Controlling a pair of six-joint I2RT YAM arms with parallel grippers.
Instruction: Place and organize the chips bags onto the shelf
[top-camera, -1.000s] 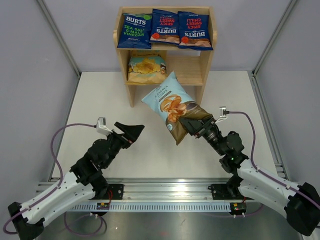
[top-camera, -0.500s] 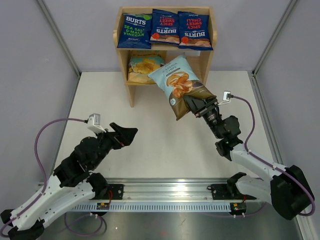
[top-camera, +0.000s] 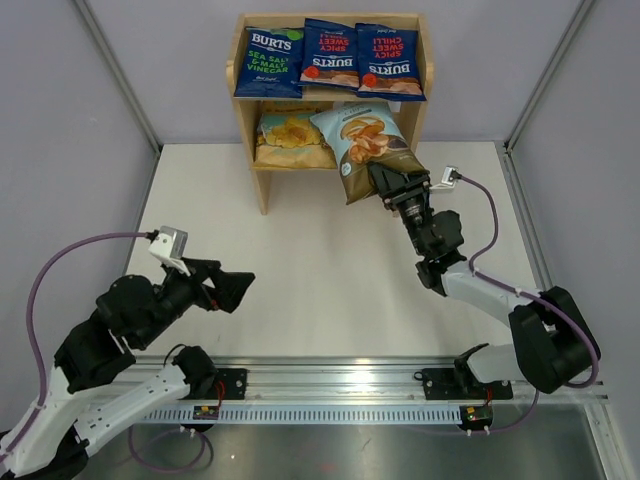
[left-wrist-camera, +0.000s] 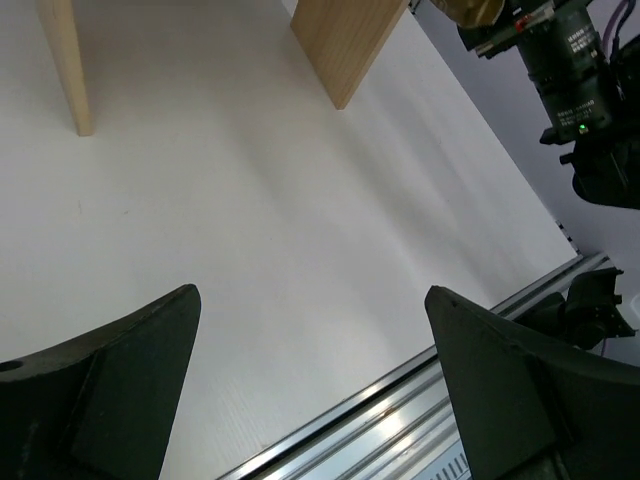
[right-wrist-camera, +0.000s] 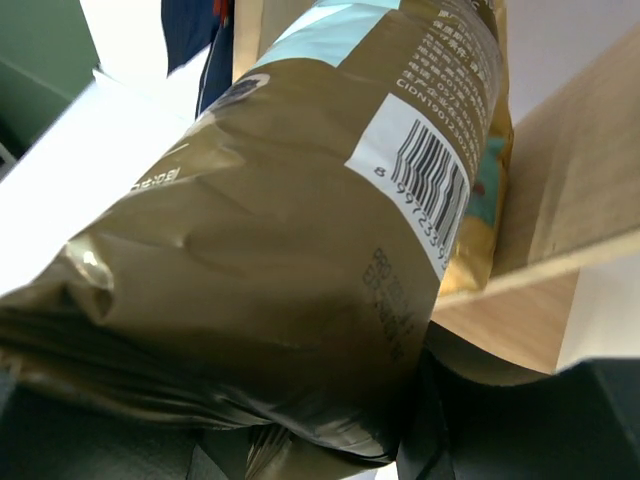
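While the light-wood shelf (top-camera: 243, 130) stands far back, light-blue and brown bag (top-camera: 362, 145) tilted at its lower tier, crinkled brown end pinched by right gripper (top-camera: 392, 183), left gripper (top-camera: 232, 287) spread wide (holding nothing), barcode (right-wrist-camera: 428, 175) visible only from right wrist.

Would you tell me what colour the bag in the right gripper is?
Light-blue and brown bag; shows best in the top view.

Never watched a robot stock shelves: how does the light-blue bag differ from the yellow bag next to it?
The light-blue bag is pinched at its brown end by the right gripper; the yellow bag lies free on the lower tier of the shelf. The light-blue bag tilts, its brown end sticking out past the front; the yellow bag sits back in the tier. Both are larger than the dark-blue bags above.
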